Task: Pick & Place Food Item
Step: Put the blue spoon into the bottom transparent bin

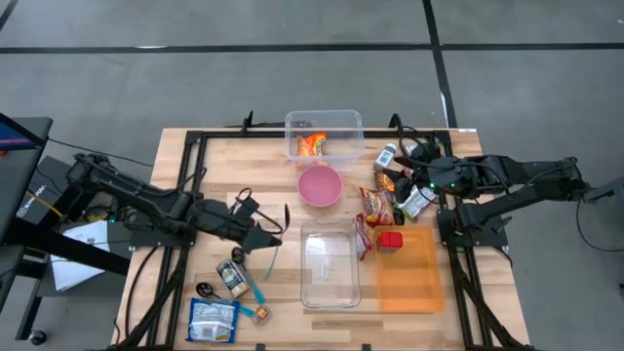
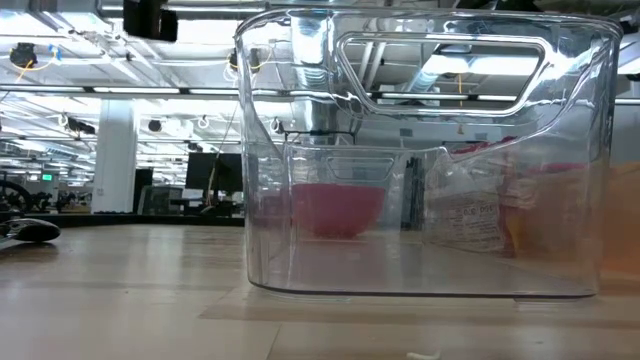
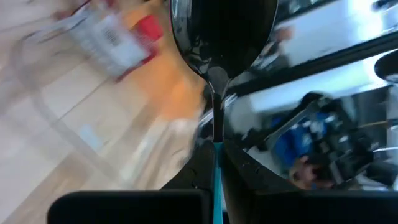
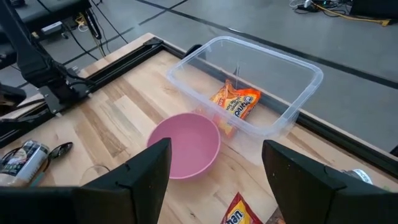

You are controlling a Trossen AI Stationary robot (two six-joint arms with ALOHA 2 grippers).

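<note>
The left gripper [image 1: 276, 234] is clamped on a spoon [image 3: 219, 68] with a black bowl and a teal handle; in the left wrist view the handle runs up between the closed fingers [image 3: 249, 177] and the bowl stands out in front of them. From above, this gripper sits over the wooden table [image 1: 185, 195] left of centre, just beside the near clear bin [image 1: 329, 264].

The right gripper [image 4: 214, 165] has its fingers [image 4: 146, 171] apart and holds nothing. It hangs over the back right part of the table, near a small cluster of bottles [image 1: 386, 156] and snack packets [image 1: 375, 203], and it faces the pink bowl [image 4: 185, 144] and the far clear bin [image 4: 249, 84].

An orange snack bag [image 4: 235, 103] lies inside that far bin, at the back edge of the table. The pink bowl stands just in front of the bin, between it and the near clear bin. Right of the near bin lies an orange tray [image 1: 409, 271] with a small red item [image 1: 390, 240] at its back corner.

On the front left of the table lie a small jar [image 1: 232, 277], a black measuring spoon [image 1: 207, 291], a teal tool [image 1: 255, 292] and a blue and white packet [image 1: 213, 320].

The low view looks through the near clear bin [image 2: 420, 150], with the pink bowl [image 2: 335, 208] showing behind it.
</note>
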